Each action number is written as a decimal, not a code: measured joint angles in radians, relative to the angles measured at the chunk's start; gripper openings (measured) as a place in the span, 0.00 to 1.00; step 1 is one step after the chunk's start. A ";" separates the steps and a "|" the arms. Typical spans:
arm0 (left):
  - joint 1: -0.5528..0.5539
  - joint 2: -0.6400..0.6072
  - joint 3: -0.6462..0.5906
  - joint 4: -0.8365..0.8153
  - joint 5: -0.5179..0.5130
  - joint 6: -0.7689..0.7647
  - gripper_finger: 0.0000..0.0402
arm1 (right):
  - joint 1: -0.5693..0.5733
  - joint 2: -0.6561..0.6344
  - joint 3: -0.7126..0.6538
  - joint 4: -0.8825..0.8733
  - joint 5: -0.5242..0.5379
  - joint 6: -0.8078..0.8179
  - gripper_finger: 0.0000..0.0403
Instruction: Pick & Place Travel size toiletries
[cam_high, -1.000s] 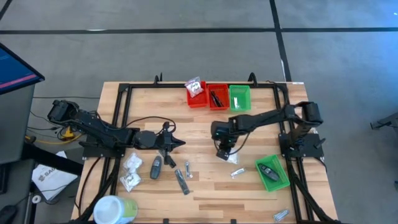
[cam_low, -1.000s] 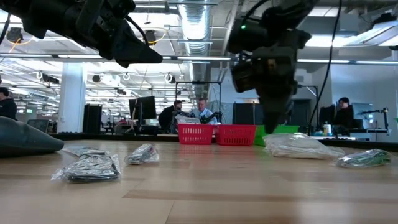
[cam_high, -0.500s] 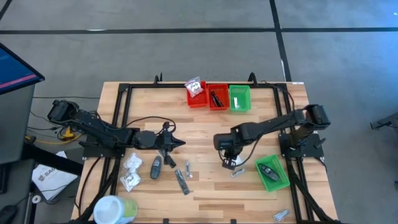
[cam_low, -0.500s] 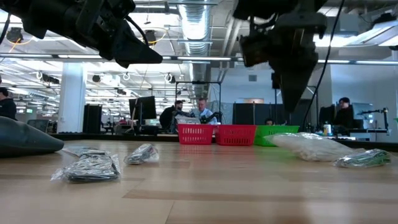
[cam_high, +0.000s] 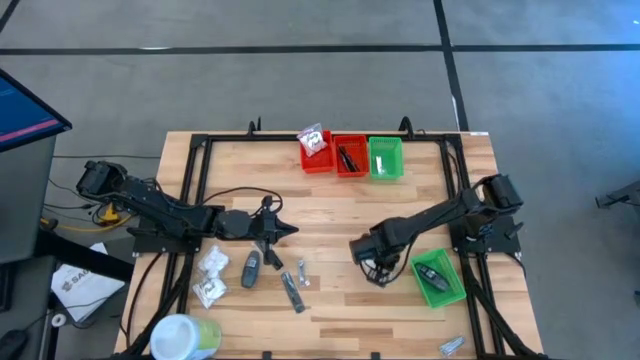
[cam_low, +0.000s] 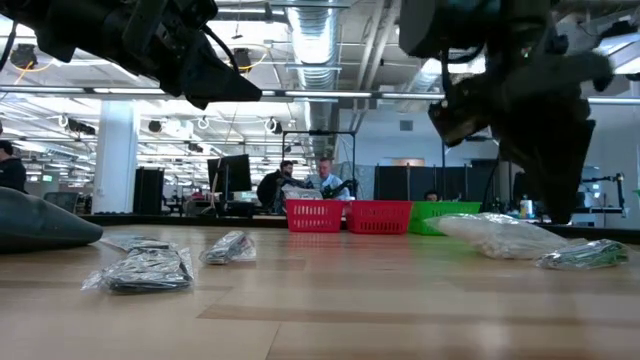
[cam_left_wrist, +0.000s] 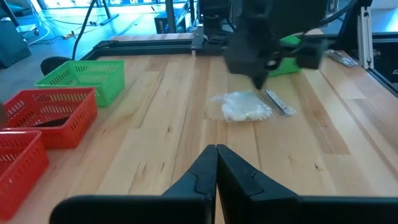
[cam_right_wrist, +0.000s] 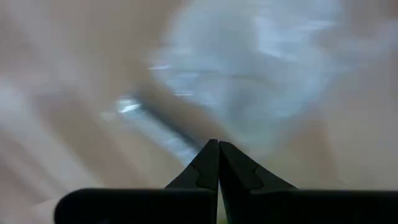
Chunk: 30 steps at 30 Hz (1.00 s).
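Worktop (cam_high: 330, 215) of pale wood, both my arms over it. Landmark: the green bin (cam_high: 438, 277) lying near the right arm's base, with a dark oval item inside. My right tool (cam_high: 374, 272) hangs low just beside that bin, on the side facing the worktop's middle, directly above a white crinkly packet (cam_left_wrist: 246, 106) and a slim silvery sachet (cam_left_wrist: 278, 102) that lie side by side and touch. In the right wrist view my fingers (cam_right_wrist: 217, 163) meet tip to tip, nothing between them, the packet a pale blur close beneath. The low view shows the same tool (cam_low: 555, 190) just over the packet (cam_low: 497, 236), with another clear packet of dark contents (cam_low: 590, 254) nearby on the wood. My left tool (cam_high: 283, 230) waits well apart from the green bin, across the worktop's middle, fingers (cam_left_wrist: 216, 168) pressed together and empty. Just beside it lie a dark grey oval (cam_high: 252, 268), a slim dark stick (cam_high: 291, 291), two white packets (cam_high: 210, 275) and a small silvery sachet (cam_high: 302, 266). At the far edge from the green bin stand three small bins (cam_high: 350, 156), two red and one green, each holding items. One more silvery sachet (cam_high: 450, 346) lies at the near edge beyond the green bin.
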 joint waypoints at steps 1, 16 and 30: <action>-0.001 0.000 0.000 0.003 0.000 -0.003 0.00 | -0.007 0.000 0.000 -0.019 0.015 0.003 0.00; -0.002 0.000 0.000 0.005 0.000 -0.008 0.00 | -0.169 0.000 0.003 0.160 0.119 -0.203 0.00; -0.002 0.000 0.000 0.005 0.000 -0.008 0.00 | -0.059 -0.001 0.003 0.129 0.094 -0.148 0.00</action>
